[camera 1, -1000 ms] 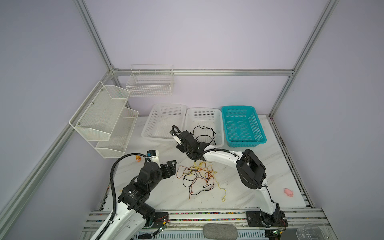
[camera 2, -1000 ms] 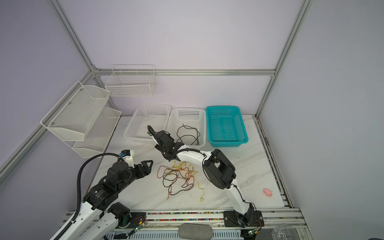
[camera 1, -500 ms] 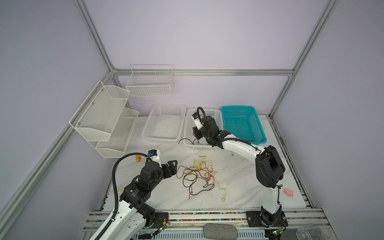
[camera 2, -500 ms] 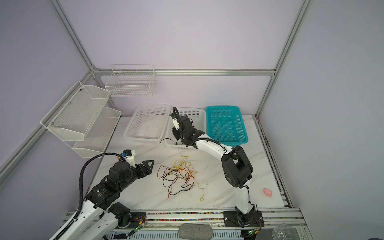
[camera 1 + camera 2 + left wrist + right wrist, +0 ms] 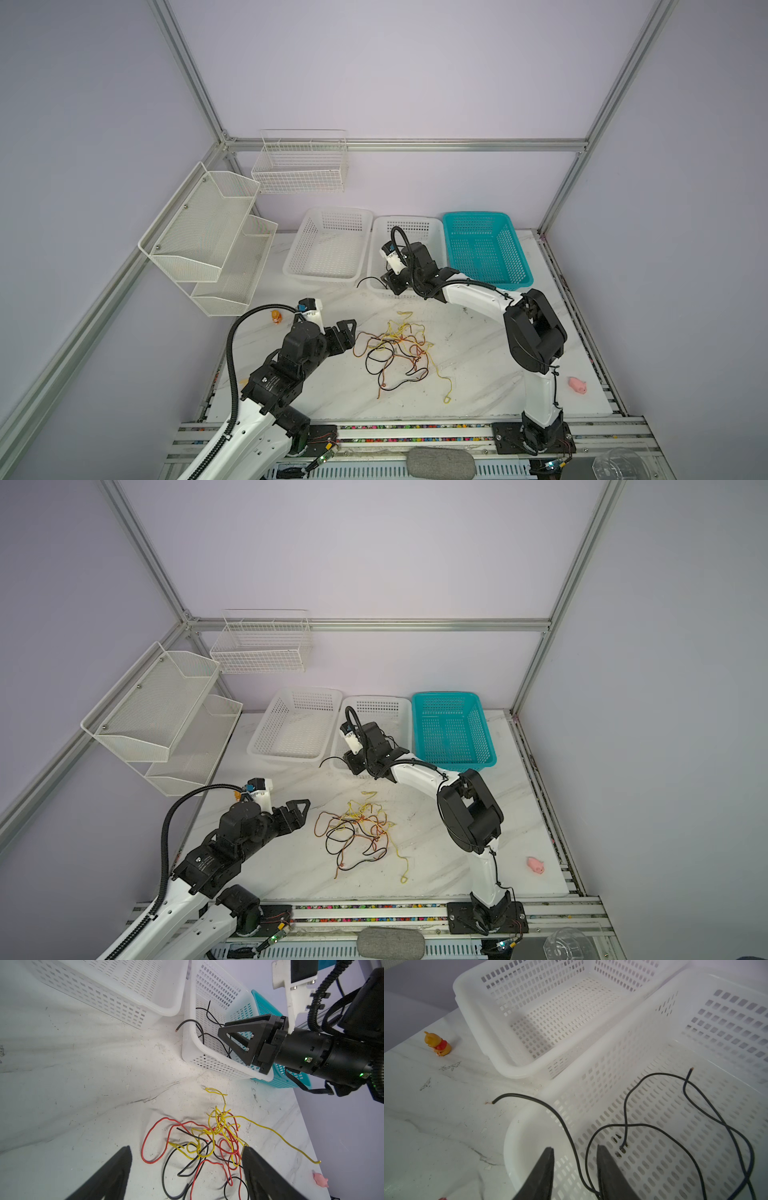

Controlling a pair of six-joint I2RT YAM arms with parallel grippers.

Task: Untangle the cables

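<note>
Top views both show two racks on the wall at the left: one white mesh shelf (image 5: 199, 232) with two steps and one white wire rack (image 5: 301, 166). One orange bear toy (image 5: 276, 316) sits by the left edge of the table (image 5: 478, 365). The left arm (image 5: 299, 357) comes in from the front left corner. The left jaws are spread wide and hold nothing. Just to their right, near the middle of the table, lies one tangle of cables (image 5: 395, 353). It is yellow, red and black, and too knotted to count.

Three baskets stand in a row along the far edge: a left white basket (image 5: 307, 241), a middle white basket (image 5: 411, 226) and one teal basket (image 5: 478, 215). The right arm (image 5: 478, 297) reaches over the middle basket's near left corner. In the right wrist view the right jaws stand a little apart. One black cable (image 5: 512, 1095) runs through the gap, not pinched. It hangs over the rim, with its end out on the table. More black cables (image 5: 654, 1073) loop inside that basket.

One pink pig toy (image 5: 577, 385) lies by the right edge.
</note>
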